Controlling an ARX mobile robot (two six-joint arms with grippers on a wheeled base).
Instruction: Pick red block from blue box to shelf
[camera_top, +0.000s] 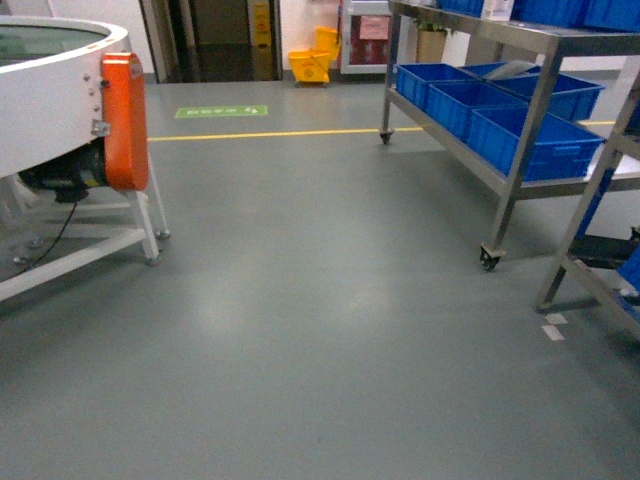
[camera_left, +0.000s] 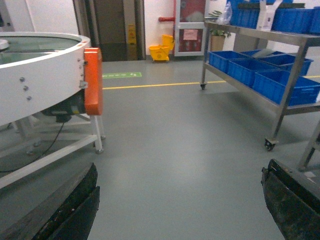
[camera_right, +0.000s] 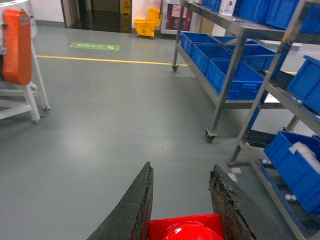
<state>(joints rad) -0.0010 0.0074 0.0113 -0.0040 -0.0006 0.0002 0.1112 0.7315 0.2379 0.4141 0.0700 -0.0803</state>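
In the right wrist view the red block (camera_right: 185, 227) sits between the two dark fingers of my right gripper (camera_right: 181, 167), which is shut on it above the grey floor. The left wrist view shows my left gripper (camera_left: 180, 170) open, its fingers wide apart with only floor between them. The steel shelf (camera_top: 525, 130) stands ahead on the right on castors; it also appears as the shelf (camera_right: 235, 65) beyond the held block and the shelf (camera_left: 292, 75) at the right of the left wrist view. Blue boxes are in view on the shelf. Neither gripper shows in the head view.
Dark blue crates (camera_top: 530, 140) fill the shelf's lower deck. A second steel rack (camera_top: 590, 220) stands nearer at the far right. A white round machine with an orange cover (camera_top: 125, 120) is on the left. A yellow floor line (camera_top: 270, 133) and a mop bucket (camera_top: 315, 60) lie ahead.
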